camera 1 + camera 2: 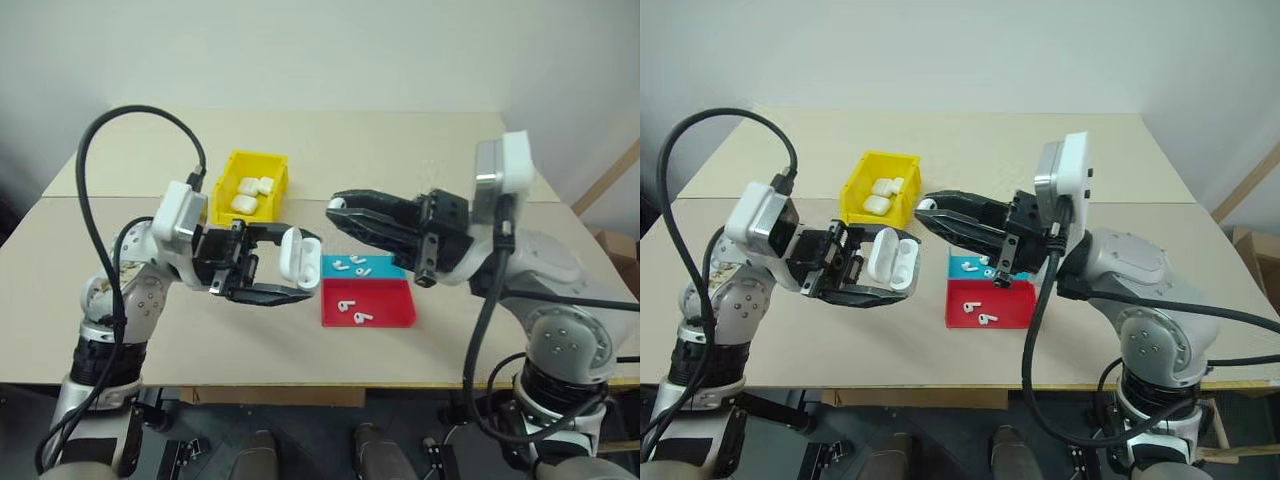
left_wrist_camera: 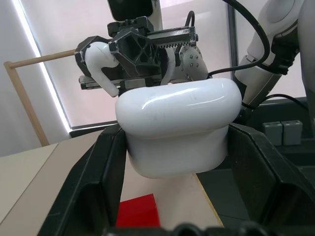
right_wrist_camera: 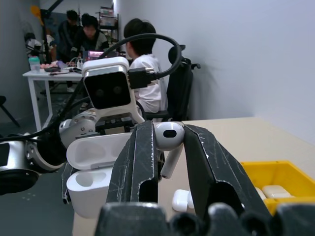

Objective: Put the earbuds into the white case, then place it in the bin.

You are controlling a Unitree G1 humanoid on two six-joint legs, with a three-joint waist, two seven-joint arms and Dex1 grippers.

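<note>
At centre-left of the frame, the left gripper [image 1: 292, 268] has its black fingers clamped tight on the white case [image 1: 298, 257], whose lid stands flipped open toward the right arm. At centre, the right gripper [image 1: 337, 208] pinches one of the earbuds [image 3: 169, 136] between nearly closed fingertips, stem hanging downward, just beside the case, apart from it. The bin [image 1: 229, 174] sits behind, upper left of centre

Bin [image 1: 232, 171] behind left tool [image 1: 282, 268], tray [image 1: 398, 316] in front of right tool [image 1: 334, 208], earbuds [image 1: 356, 316] in tray
</note>
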